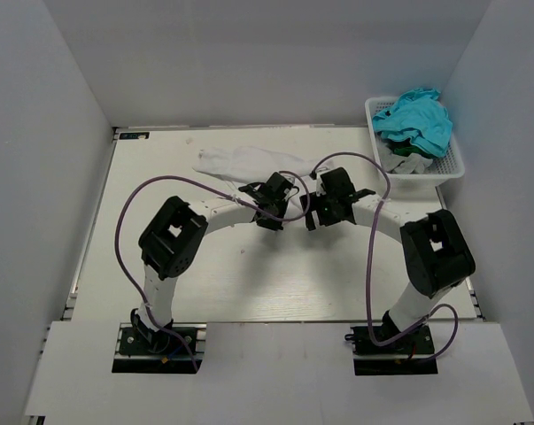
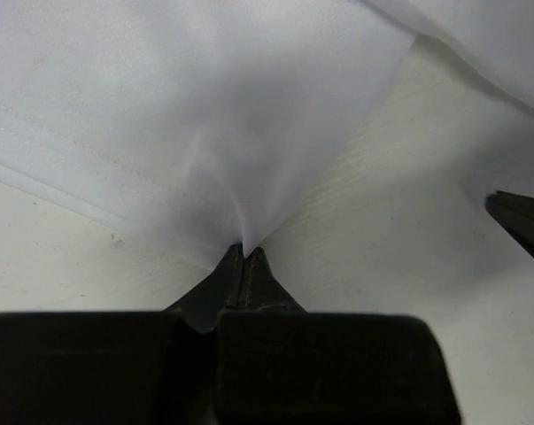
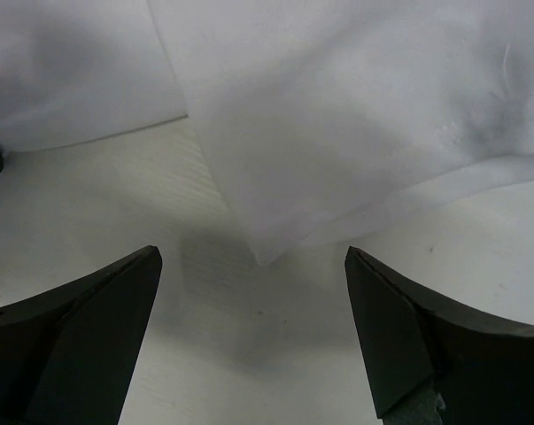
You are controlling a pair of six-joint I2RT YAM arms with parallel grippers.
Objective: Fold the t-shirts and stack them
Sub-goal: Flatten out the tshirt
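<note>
Left black gripper (image 2: pixel 246 254) of mine is pinching shut on an edge of the soft thin white cloth t-shirt (image 2: pixel 205 106), lying at 12 o'clock on the pale table (image 2: pixel 54 239). My right gripper (image 3: pixel 253 255) is hovering wide apart; that light, floppy corner (image 3: pixel 267 235) is looking best to pinch.

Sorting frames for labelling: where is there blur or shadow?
Top external: sharp, evenly lit. Left wrist: the plain white cloth t-shirt goes hazy where the shut jaws pinch it. Right wrist: crisp fabric, its corner shadowing the pale table between open jaws.
</note>
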